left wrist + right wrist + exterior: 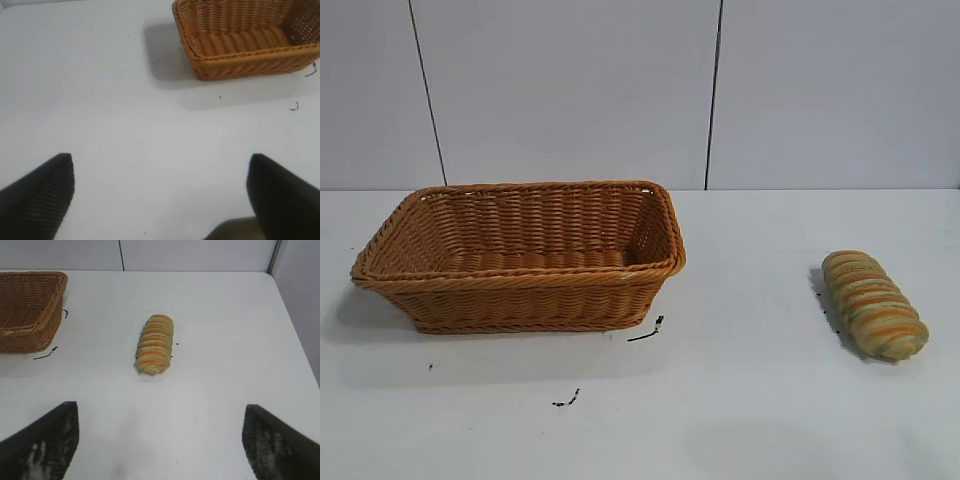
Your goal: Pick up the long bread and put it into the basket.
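Note:
The long bread (pixel 873 304) is a tan loaf with pale and orange-brown spiral bands. It lies on the white table at the right; it also shows in the right wrist view (pixel 155 344). The basket (pixel 520 255) is a large orange-brown wicker one at the left, empty; it also shows in the left wrist view (pixel 245 37) and the right wrist view (pixel 27 310). Neither arm shows in the exterior view. My right gripper (pixel 161 412) is open and empty, above bare table short of the bread. My left gripper (pixel 161 165) is open and empty, well apart from the basket.
Small black marks lie on the table in front of the basket (pixel 647 331) and nearer the front edge (pixel 566 400). A grey panelled wall (pixel 720 90) stands behind the table. The table's right edge shows in the right wrist view (pixel 295 325).

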